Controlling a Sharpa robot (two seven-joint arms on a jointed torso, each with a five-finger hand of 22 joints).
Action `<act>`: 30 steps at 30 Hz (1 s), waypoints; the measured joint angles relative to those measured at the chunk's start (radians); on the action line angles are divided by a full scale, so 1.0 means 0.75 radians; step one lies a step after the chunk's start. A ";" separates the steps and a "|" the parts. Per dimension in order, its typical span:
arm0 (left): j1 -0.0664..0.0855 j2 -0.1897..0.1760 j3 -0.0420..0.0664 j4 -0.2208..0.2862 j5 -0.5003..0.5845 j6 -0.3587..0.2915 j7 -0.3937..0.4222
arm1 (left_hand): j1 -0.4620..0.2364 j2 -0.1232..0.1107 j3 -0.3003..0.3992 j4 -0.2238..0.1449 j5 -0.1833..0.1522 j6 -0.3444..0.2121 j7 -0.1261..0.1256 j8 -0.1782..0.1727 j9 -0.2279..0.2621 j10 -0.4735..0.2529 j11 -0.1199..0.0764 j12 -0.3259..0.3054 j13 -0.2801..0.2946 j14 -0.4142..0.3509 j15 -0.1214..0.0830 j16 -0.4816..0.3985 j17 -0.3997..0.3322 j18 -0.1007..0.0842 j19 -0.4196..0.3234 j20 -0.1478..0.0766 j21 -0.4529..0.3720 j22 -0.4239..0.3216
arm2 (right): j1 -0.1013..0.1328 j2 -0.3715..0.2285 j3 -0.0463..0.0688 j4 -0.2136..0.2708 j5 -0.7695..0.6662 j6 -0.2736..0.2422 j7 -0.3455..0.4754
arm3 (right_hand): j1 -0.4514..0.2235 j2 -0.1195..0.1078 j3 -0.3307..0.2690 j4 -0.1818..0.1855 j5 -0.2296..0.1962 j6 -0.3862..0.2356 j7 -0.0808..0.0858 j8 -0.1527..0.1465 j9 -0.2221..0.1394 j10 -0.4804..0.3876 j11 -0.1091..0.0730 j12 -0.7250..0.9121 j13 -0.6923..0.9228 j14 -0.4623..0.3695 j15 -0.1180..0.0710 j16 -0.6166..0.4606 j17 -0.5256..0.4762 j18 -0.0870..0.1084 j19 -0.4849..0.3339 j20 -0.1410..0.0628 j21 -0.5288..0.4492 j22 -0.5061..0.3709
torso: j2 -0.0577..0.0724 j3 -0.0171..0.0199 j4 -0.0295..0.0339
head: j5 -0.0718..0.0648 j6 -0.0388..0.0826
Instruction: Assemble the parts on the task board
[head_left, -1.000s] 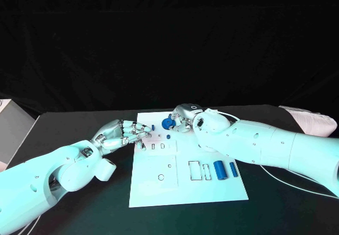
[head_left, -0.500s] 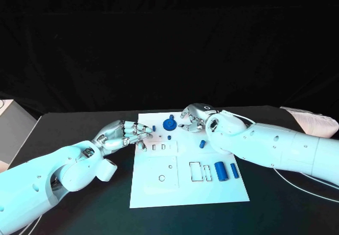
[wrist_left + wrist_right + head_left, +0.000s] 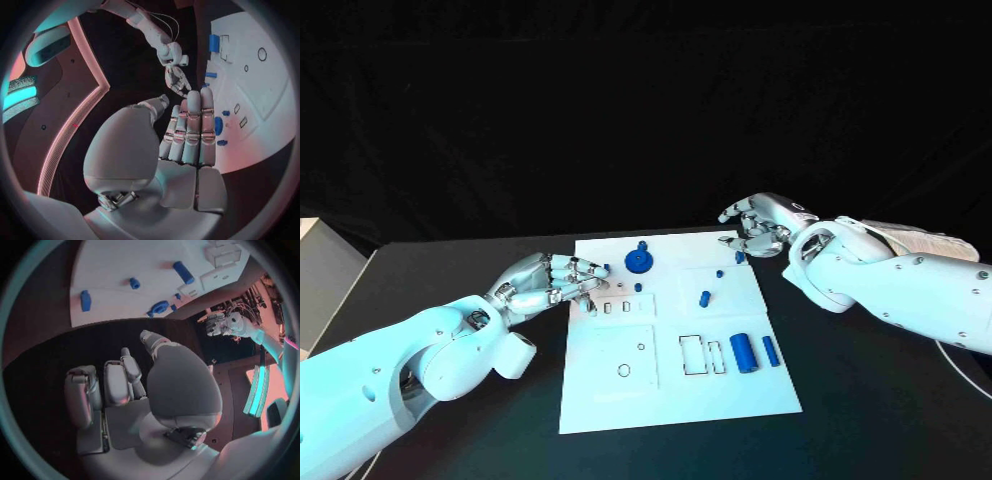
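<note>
Board: You see the white task board lying flat in the middle of the black table.
Left hand: Your left hand sits at the board's left edge near its far end. Its fingers lie straight and pressed together, reaching over the board; nothing is in them.
Right hand: Your right hand hovers over the table just off the board's far right corner. Its fingers are curled and spread apart, holding nothing.
Round part: A blue wheel-shaped part stands on the board's far end, just beside the left fingertips.
Small parts: Two short blue pieces lie right of the wheel, apart from both hands.
Cylinders: Two blue cylinders lie side by side near the board's right edge.
</note>
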 measured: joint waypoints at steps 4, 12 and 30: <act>-0.003 0.000 0.000 0.000 0.000 -0.001 0.001 | 0.000 0.000 0.000 0.000 0.000 0.000 0.000 0.000 0.001 0.000 0.000 0.000 0.000 0.000 0.000 0.000 0.000 0.000 0.000 0.000 0.000 0.000 | 0.003 -0.054 0.000 -0.015 0.043 0.022 0.067 | 0.039 -0.007 0.023 -0.033 0.012 0.014 0.001 0.000 0.000 0.007 -0.007 0.000 0.002 0.000 0.000 0.000 0.000 0.000 0.000 0.000 0.000 0.000 | -0.004 0.0052 -0.0064 | -0.001 0.003; -0.017 0.001 0.000 0.000 0.001 -0.001 0.003 | 0.000 0.000 0.000 0.000 0.000 0.000 0.000 0.000 0.001 0.000 0.000 0.000 0.000 0.000 0.000 0.000 0.000 0.000 0.000 0.000 0.000 0.000 | -0.001 -0.074 -0.005 -0.087 0.045 0.080 0.136 | 0.073 -0.018 0.049 -0.066 0.012 0.021 -0.001 0.000 -0.002 0.012 -0.012 0.000 0.008 0.000 0.000 0.000 -0.022 0.000 0.000 0.000 0.000 0.000 | -0.010 0.0173 -0.0170 | -0.012 0.004; -0.029 0.006 0.000 0.000 0.001 -0.001 0.004 | 0.000 0.000 0.000 0.000 0.000 0.000 0.000 0.000 0.002 0.000 0.000 0.000 0.000 0.000 0.000 -0.006 0.000 0.000 0.000 0.000 0.000 0.000 | -0.061 0.034 -0.013 -0.210 -0.062 0.131 0.073 | 0.078 -0.023 0.054 -0.072 0.012 0.025 -0.001 0.000 -0.003 0.022 -0.012 0.000 0.016 0.000 0.000 0.000 -0.019 0.000 0.000 0.000 0.000 -0.001 | -0.011 0.0176 -0.0151 | -0.021 -0.006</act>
